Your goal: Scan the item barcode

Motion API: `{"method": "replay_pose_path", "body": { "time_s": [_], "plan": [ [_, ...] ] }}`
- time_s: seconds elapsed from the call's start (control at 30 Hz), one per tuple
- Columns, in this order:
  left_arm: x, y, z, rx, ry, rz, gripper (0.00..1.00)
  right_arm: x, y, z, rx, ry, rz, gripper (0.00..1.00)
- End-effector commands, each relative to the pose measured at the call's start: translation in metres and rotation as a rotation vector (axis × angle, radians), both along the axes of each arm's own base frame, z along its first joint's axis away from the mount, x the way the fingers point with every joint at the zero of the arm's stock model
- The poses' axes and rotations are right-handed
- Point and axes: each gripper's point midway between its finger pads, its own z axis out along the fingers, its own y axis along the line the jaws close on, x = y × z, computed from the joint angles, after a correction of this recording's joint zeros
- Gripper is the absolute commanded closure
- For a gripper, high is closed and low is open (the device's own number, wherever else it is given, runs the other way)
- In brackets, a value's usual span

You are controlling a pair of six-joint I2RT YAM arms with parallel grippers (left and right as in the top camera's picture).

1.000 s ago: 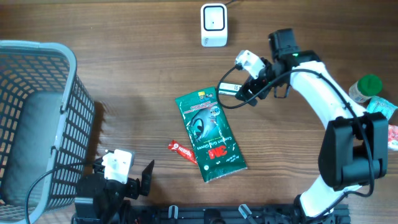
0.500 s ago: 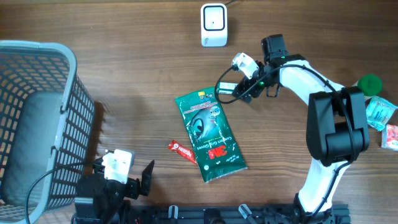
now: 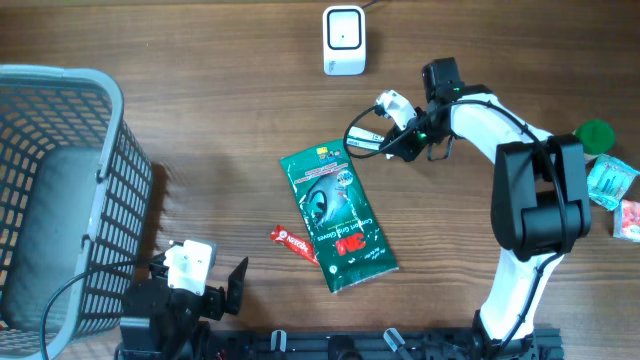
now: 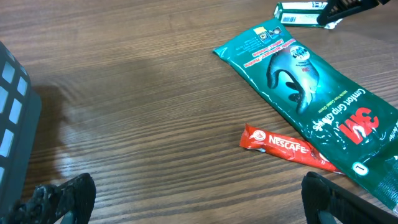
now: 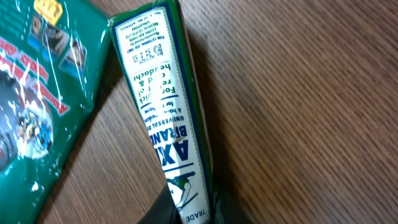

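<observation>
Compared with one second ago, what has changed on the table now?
The right arm drew in, and the right fingers closed on the small green-and-white box. The glove pack, red sachet, scanner, basket and open left fingers stayed as they were.

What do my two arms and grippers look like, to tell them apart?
Right arm: white links, black joints, looping black cable, white camera block at the wrist. Left arm: black, white camera block, dark cable. Left gripper and right gripper: black fingers.
</observation>
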Motion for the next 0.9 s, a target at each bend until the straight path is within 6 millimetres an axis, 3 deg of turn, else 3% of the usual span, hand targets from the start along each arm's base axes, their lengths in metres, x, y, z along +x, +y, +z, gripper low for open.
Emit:
{"method": "replay_pose_path", "body": {
  "time_s": [0.0, 0.17, 0.27, 0.47, 0.57, 0.7, 0.87],
  "plan": [
    [0.000, -0.001, 0.001, -0.010, -0.006, -0.001, 0.00, -0.003, -0.001, -0.029, -0.029, 0.143, -0.174, 0.96],
    [0.000, -0.001, 0.001, -0.010, -0.006, -0.001, 0.00, 0.003, 0.033, 0.044, 0.258, 0.231, -0.265, 0.96],
    [0.000, -0.001, 0.001, -0.010, -0.006, -0.001, 0.00, 0.000, 0.033, 0.075, 0.295, 0.245, -0.310, 0.96],
    [0.000, -0.001, 0.001, -0.010, -0.006, -0.001, 0.00, -0.030, 0.028, 0.126, 0.294, 0.338, -0.417, 0.95],
    [0.000, -0.001, 0.001, -0.010, -0.007, -0.001, 0.00, -0.044, 0.031, 0.128, 0.284, 0.410, -0.444, 0.95],
    [0.000, -0.001, 0.001, -0.010, -0.006, -0.001, 0.00, -0.076, 0.036, 0.130, 0.269, 0.480, -0.338, 0.95],
    [0.000, -0.001, 0.001, -0.010, -0.006, -0.001, 0.00, -0.085, 0.033, 0.130, 0.245, 0.494, -0.314, 0.96]
  ]
}}
